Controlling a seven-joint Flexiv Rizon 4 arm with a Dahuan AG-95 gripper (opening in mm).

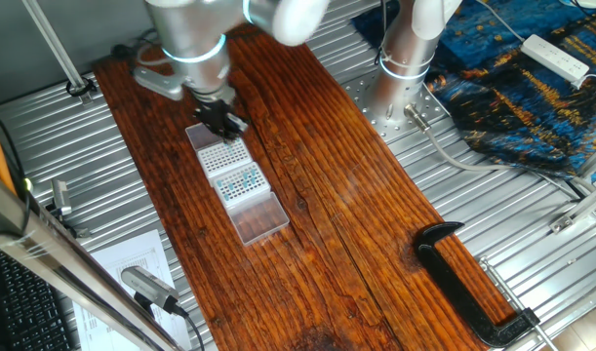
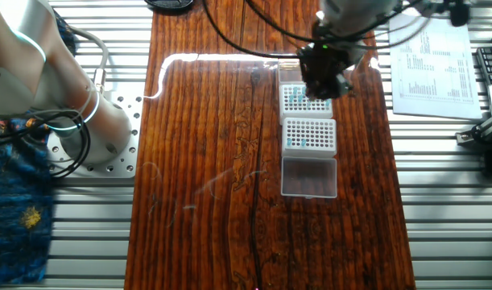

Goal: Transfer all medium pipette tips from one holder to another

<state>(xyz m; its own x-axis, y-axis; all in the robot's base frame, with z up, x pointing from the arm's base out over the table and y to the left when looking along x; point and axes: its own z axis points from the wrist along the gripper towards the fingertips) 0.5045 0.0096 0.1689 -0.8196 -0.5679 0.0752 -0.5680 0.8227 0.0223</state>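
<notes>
Two white tip racks stand end to end on the wooden board. The rack nearer the arm lies right under my gripper, whose dark fingers hang well above its holes. The other rack holds medium pipette tips, seen as bluish dots; in the other fixed view a few teal tips show along its left side. Some teal tips also show in the rack below the gripper. The fingertips are too dark and small to tell whether they hold a tip.
A clear lid lies flat beyond the second rack. A black clamp grips the board's edge. The arm's base, a blue cloth, a power strip and printed paper surround the board.
</notes>
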